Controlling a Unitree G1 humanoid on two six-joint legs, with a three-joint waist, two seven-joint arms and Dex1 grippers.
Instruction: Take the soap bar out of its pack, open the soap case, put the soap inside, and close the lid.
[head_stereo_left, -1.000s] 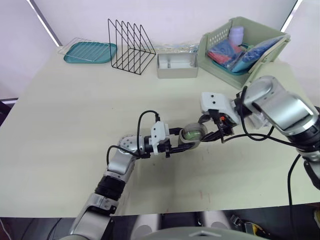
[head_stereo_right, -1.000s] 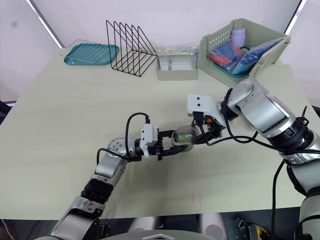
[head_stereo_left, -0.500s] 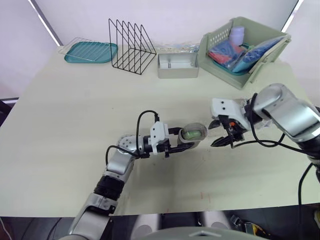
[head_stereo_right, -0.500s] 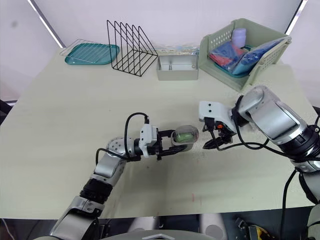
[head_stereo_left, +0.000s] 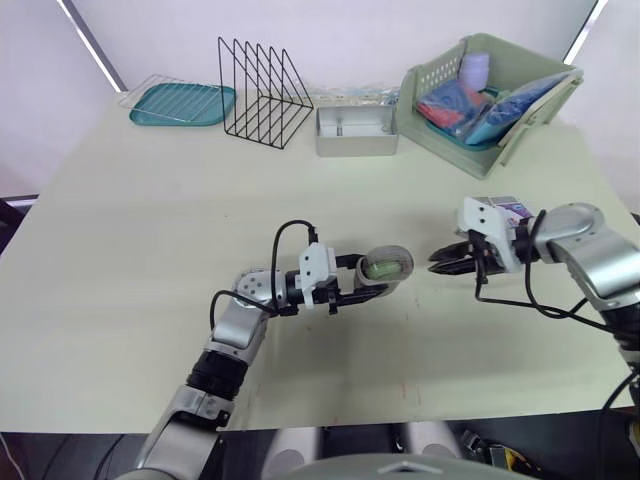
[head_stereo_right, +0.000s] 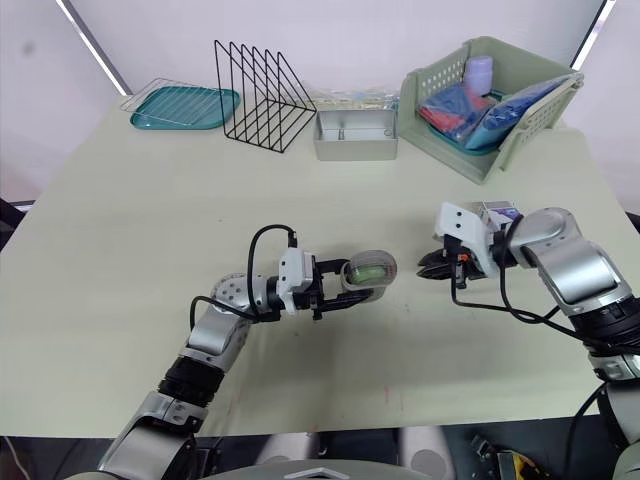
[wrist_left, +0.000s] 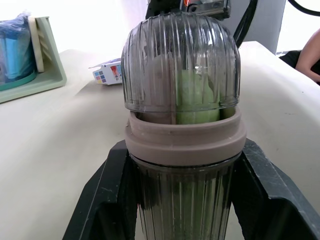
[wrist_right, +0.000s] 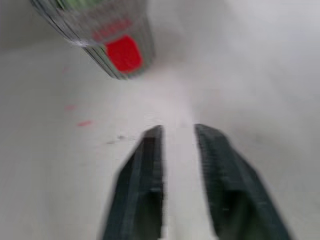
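Note:
My left gripper (head_stereo_left: 372, 277) is shut on the clear ribbed soap case (head_stereo_left: 386, 267), holding it just above the table's middle. The case (wrist_left: 181, 100) has a tan collar, its domed lid sits tilted and ajar, and the green soap (wrist_left: 197, 97) shows through the wall. To the right of the case and apart from it, my right gripper (head_stereo_left: 437, 266) points at it with its fingers (wrist_right: 145, 165) drawn close together and nothing between them. The small white soap pack (head_stereo_left: 505, 205) lies on the table just behind my right wrist.
Along the far edge stand a teal tray (head_stereo_left: 182, 103), a black wire rack (head_stereo_left: 262, 92), a grey metal box (head_stereo_left: 356, 133) and a green basket (head_stereo_left: 430, 95) full of packets. A person's arm (wrist_left: 307, 55) shows beyond the table.
My right gripper let go of the case's lid end, drew back to the right and shut. The left gripper kept the case where it was.

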